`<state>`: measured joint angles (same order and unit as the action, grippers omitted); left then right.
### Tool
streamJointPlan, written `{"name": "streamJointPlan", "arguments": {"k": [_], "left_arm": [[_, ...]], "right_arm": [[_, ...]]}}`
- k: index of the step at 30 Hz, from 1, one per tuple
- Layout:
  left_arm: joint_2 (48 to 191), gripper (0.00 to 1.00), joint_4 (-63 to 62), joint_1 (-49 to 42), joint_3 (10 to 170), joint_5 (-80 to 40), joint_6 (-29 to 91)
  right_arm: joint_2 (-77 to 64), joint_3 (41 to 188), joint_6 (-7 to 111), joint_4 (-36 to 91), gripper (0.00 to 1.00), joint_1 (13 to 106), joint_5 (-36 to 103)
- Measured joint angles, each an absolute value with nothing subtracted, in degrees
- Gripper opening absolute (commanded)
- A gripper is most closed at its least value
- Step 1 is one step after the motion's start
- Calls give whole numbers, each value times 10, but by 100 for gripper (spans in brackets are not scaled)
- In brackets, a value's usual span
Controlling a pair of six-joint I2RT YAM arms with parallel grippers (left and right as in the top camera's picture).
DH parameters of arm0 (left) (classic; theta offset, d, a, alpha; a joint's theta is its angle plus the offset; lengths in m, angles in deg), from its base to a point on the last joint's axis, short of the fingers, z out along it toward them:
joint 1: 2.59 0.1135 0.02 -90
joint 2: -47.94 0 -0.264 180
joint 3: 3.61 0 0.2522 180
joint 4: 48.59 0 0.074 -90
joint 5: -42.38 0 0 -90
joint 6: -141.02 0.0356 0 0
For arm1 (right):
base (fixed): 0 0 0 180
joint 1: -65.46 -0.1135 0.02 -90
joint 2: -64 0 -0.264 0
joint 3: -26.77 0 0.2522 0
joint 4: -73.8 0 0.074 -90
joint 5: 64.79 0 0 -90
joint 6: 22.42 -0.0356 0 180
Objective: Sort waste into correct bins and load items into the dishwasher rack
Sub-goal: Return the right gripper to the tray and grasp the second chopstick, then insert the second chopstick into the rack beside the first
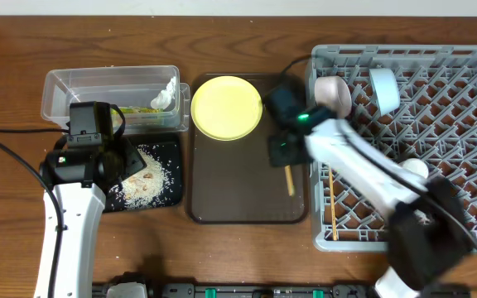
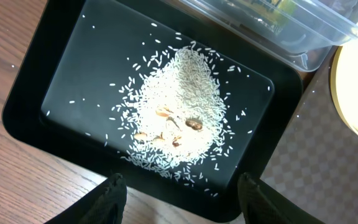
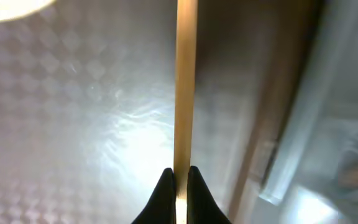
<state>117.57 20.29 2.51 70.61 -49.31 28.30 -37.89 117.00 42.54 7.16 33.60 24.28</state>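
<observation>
My right gripper (image 1: 284,151) is shut on a wooden chopstick (image 1: 289,180) over the brown tray; in the right wrist view the fingers (image 3: 180,177) pinch the chopstick (image 3: 185,87). A second chopstick (image 1: 333,207) lies in the grey rack (image 1: 462,74). The yellow plate (image 1: 226,108) sits on the brown tray. The pale cup (image 1: 334,93) and a white bowl (image 1: 383,89) stand in the rack. My left gripper (image 2: 180,180) is open and empty above the near edge of the black tray (image 2: 61,93), which holds rice scraps (image 2: 179,118). The clear tub (image 1: 81,87) holds a wrapper and tissue.
The brown serving tray (image 1: 238,190) lies between the black tray and the rack. The clear tub (image 2: 303,37) overlaps the black tray's far edge. Another pale round item (image 1: 412,168) sits in the rack beside my right arm. Cables run along the table's left side.
</observation>
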Motion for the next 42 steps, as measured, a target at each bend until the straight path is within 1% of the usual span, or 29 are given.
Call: {"name": "streamJointPlan", "arguments": {"k": [5,8,11,14,21,23,27,28,29,30,36,40,41,42], "left_arm": [[1176,61,203,25,706,-493,283],[1176,61,203,25,706,-493,283],[1176,61,203,25,706,-493,283],[1176,61,203,25,706,-493,283],[1176,61,203,25,706,-493,283],[1176,61,203,25,706,-493,283],[1176,61,203,25,706,-493,283],[1176,61,203,25,706,-493,283],[1176,61,203,25,706,-493,283],[1176,61,203,25,706,-493,283],[1176,61,203,25,706,-493,283],[1176,61,203,25,706,-493,283],[1176,61,203,25,706,-493,283],[1176,61,203,25,706,-493,283]], "right_arm": [[-300,1176,451,-2,1,389,237],[-289,1176,458,-61,1,417,222],[-289,1172,460,-82,1,435,214],[-289,1153,462,-75,1,441,207],[-289,1078,463,-2,2,440,208],[-289,1064,465,13,7,440,208],[-289,1057,467,23,13,440,209],[-289,1057,468,24,17,440,209],[-289,1057,467,26,25,440,208],[-289,1057,469,26,27,440,208],[-289,1059,471,27,28,439,211],[-288,1087,477,34,26,439,214],[-286,1097,483,43,30,439,214],[-282,1107,489,60,39,439,218]]}}
